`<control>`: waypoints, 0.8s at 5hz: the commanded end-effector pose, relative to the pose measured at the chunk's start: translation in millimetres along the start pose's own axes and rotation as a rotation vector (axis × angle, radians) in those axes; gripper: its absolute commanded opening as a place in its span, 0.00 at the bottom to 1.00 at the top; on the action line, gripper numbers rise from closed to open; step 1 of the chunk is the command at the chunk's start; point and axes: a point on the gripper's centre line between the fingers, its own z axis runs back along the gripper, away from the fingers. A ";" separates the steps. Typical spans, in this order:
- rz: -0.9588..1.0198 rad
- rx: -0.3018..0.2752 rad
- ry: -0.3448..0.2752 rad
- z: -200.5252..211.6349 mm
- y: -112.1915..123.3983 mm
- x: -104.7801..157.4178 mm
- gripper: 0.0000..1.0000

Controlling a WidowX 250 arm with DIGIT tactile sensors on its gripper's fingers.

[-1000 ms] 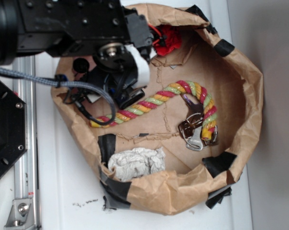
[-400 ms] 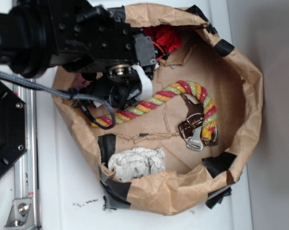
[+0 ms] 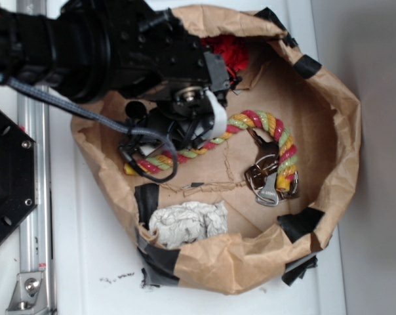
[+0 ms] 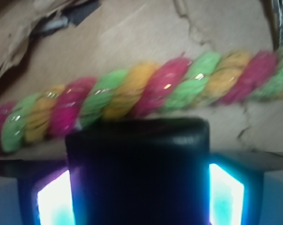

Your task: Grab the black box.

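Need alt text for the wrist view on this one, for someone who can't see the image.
Close-up from the wrist camera: a glossy black box fills the lower centre, with glowing bluish-white panels on either side of it. Just beyond it, a twisted rope striped pink, green and yellow runs across the frame over creased brown paper. The picture is slightly blurred.

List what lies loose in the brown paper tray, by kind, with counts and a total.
Striped rope: 1
Black box: 1
Metal clasp bunch: 1
Crumpled white paper: 1
Red bundle: 1
Total: 5
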 end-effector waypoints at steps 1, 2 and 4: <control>-0.039 0.055 0.008 -10.2 7.9 14.7 0.00; -0.029 0.076 0.012 -3.0 6.7 10.4 0.00; 0.184 0.137 0.039 68.7 12.9 -9.3 0.00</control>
